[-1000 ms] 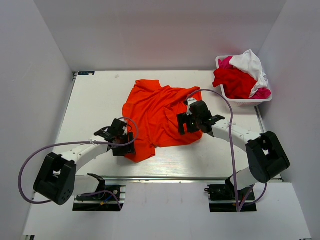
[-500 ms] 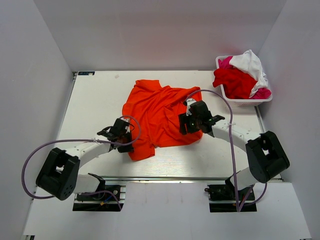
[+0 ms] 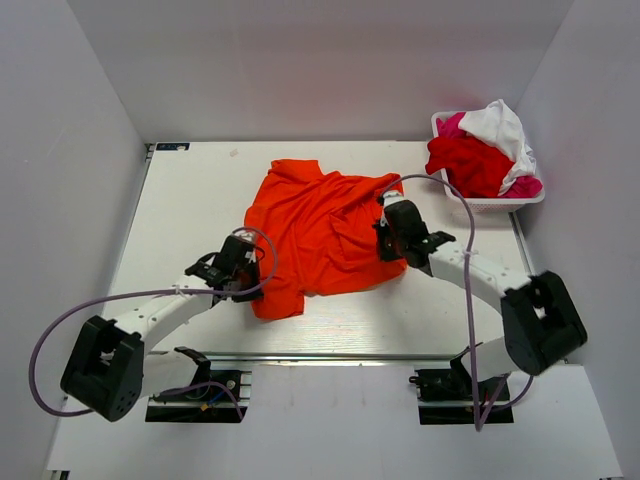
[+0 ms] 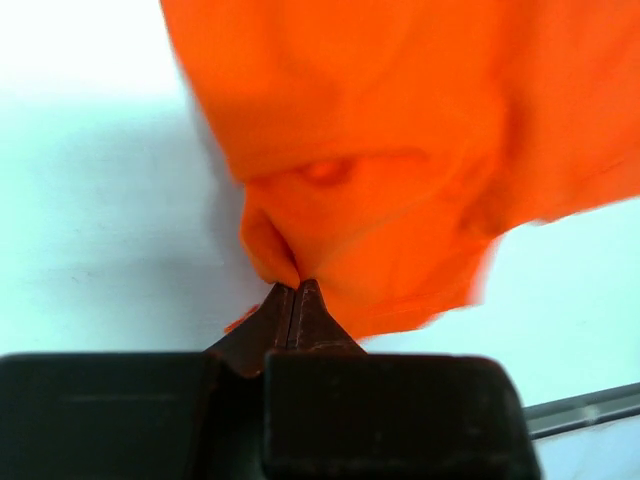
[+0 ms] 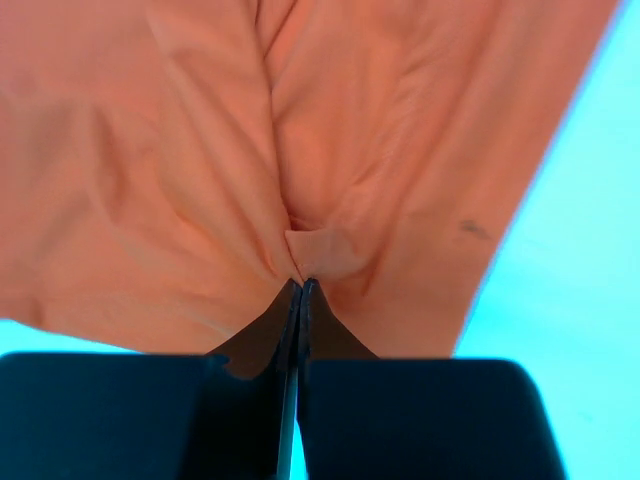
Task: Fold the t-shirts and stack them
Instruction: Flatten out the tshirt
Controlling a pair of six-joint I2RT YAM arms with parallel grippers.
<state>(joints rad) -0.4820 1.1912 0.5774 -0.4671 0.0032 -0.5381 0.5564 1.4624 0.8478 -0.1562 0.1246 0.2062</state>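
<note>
Top external: orange t-shirt (image 3: 325, 235) rumpled in the middle of the table (image 3: 190, 200), long axis left-to-right; collar end unclear. Left wrist: left gripper (image 4: 293, 287) jaws pressed together, pinching the shirt's near-left edge. Right wrist: right gripper (image 5: 301, 283) clamped tight on a fold of it.

Plain bright orange, no print, all over the orange t-shirt (image 3: 320, 230); reads paler, near salmon, in the right wrist view, with one tiny dark speck. White for the table (image 3: 190, 200) and the basket (image 3: 492, 206). Inside that basket: deep red t-shirt (image 3: 468, 165), white t-shirt (image 3: 498, 125), magenta-pink t-shirt (image 3: 528, 186), all unpatterned. Matt black on left gripper (image 4: 295, 290) and right gripper (image 5: 300, 285). White arm links (image 3: 160, 305) with black joints, purple cables (image 3: 470, 320). Pale grey walls (image 3: 80, 150).
</note>
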